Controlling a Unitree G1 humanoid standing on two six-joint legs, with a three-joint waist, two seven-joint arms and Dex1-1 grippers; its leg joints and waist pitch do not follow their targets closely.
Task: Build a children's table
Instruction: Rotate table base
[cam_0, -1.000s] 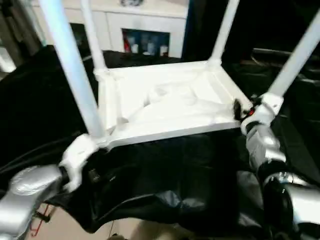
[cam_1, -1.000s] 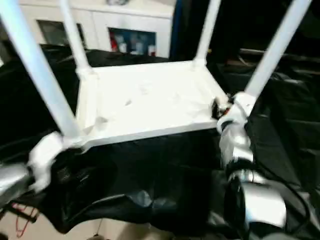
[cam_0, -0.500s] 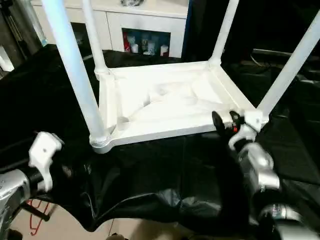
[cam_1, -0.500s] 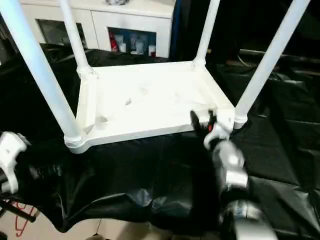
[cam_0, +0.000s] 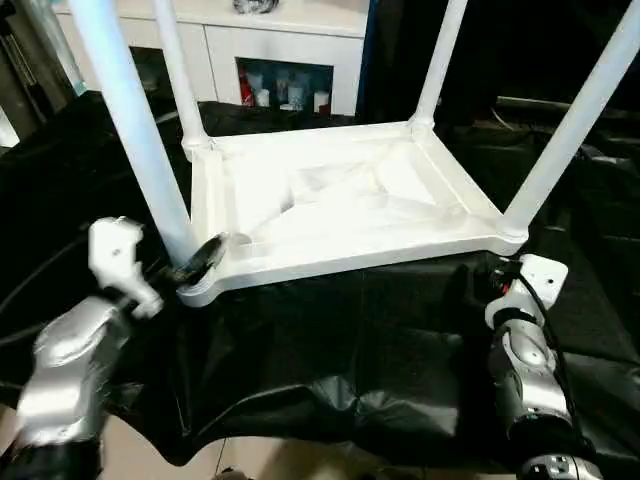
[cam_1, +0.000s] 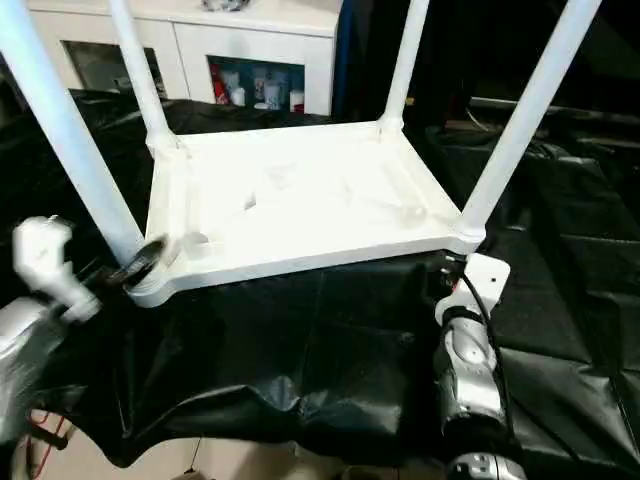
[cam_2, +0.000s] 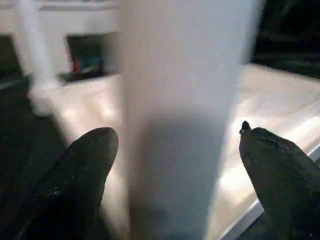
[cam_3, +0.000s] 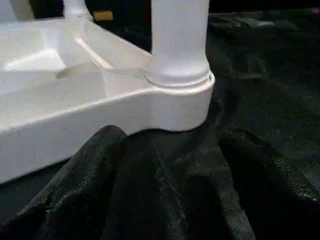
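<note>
Ribbed white plastic tabletop (cam_0: 340, 205), tubular legs (cam_0: 130, 120), crinkled black sheet (cam_0: 330, 340).

All four legs (cam_0: 128, 130) run off the frame's top edge; cabinet (cam_0: 285, 85) contents at upper centre are too small to identify.
</note>
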